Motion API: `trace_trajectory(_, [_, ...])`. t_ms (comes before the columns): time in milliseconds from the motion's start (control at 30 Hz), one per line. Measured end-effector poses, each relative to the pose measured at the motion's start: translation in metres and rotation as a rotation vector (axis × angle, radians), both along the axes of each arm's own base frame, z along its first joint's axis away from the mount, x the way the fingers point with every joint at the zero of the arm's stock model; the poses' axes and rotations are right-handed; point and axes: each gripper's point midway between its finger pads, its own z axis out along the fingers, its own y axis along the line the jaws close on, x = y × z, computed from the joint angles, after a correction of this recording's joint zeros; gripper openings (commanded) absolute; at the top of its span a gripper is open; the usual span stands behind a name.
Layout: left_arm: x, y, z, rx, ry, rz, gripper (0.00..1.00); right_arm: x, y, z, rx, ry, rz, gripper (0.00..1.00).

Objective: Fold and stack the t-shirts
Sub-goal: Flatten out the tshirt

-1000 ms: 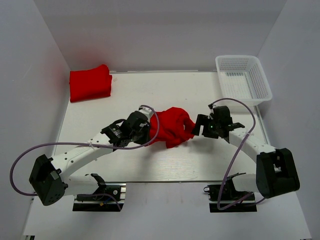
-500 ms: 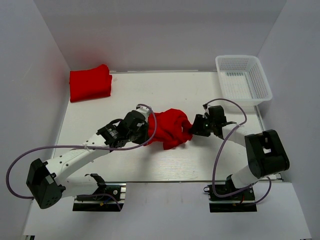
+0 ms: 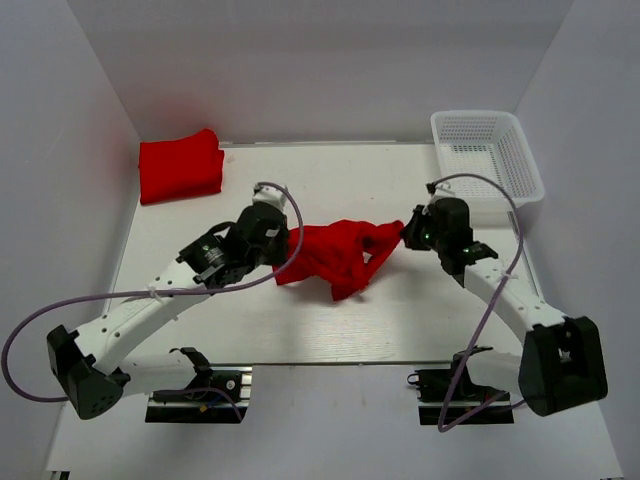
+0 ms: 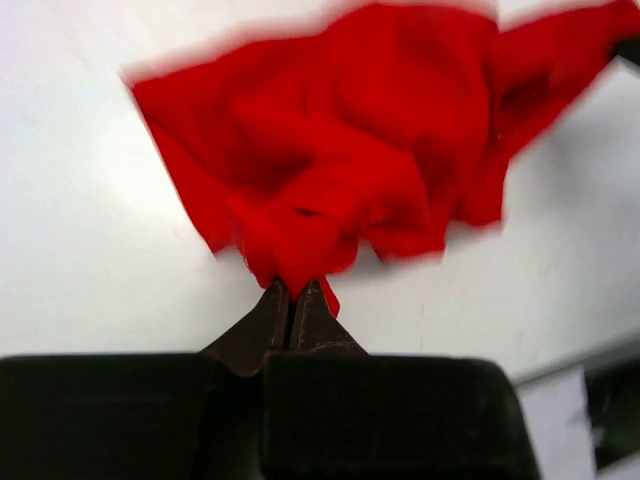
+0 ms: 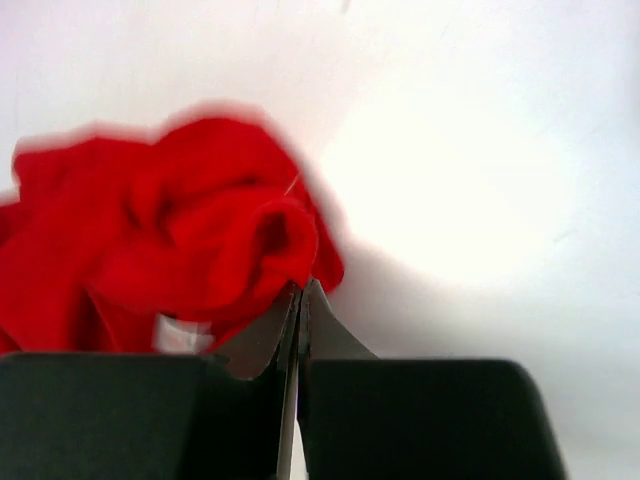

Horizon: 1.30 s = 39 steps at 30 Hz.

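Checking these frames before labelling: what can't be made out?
Left wrist view: crumpled t-shirt motion-blurred, top cut off by the frame edge.
Right wrist view: white patch in the cloth, blurred, unidentifiable.
Top view: folded t-shirt, layers hidden from above.

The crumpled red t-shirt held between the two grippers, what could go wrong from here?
1. The left gripper and right gripper each pinch only a small fold at the edge of the crumpled t-shirt; pulling apart could slip it free.
2. The cloth is bunched and twisted between them, so it may spread out wrinkled and fold unevenly.
3. The right gripper works fairly near the basket and might nudge it on a wide swing.
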Motion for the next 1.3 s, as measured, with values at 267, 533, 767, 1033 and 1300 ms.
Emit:
trace_trajectory(267, [0.055, 0.050, 0.144, -0.063, -0.379, 0.330, 0.00, 0.059, -0.065, 0.145, -0.201, -0.314, -0.291, 0.00])
trace_trajectory(533, [0.070, 0.105, 0.224, 0.054, -0.648, 0.527, 0.00, 0.052, -0.130, 0.240, -0.371, -0.468, -0.516, 0.00])
trace_trajectory(767, [0.063, 0.134, 0.309, 0.080, -0.857, 0.590, 0.00, 0.031, -0.154, 0.350, -0.435, -0.673, -0.585, 0.00])
trace_trajectory(1033, [0.029, 0.163, 0.399, -0.026, -1.043, 0.609, 0.00, -0.030, -0.163, 0.454, -0.422, -0.908, -0.580, 0.00])
trace_trajectory(1300, [0.009, 0.164, 0.417, -0.075, -1.102, 0.517, 0.00, -0.091, -0.162, 0.497, -0.385, -1.050, -0.527, 0.00])
